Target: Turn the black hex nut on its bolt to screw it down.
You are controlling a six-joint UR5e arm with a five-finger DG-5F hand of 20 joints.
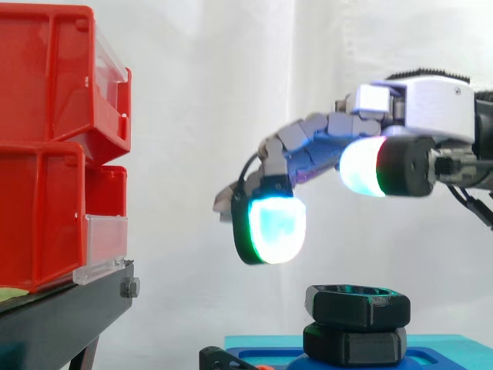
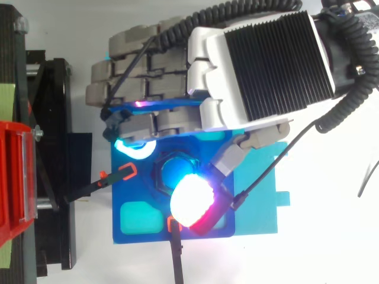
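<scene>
While the hand (image 1: 428, 108) hovers empty and unclenched above the nut (image 1: 358, 306), approach is unfinished; next: descend, grip its flats.

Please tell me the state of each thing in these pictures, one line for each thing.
Hand: open, fingers relaxed, above the nut, not touching it.
Nut: untouched, sits on a lower black hex piece.
Base: lies flat under the nut.
Bins: stacked on the stand.
</scene>
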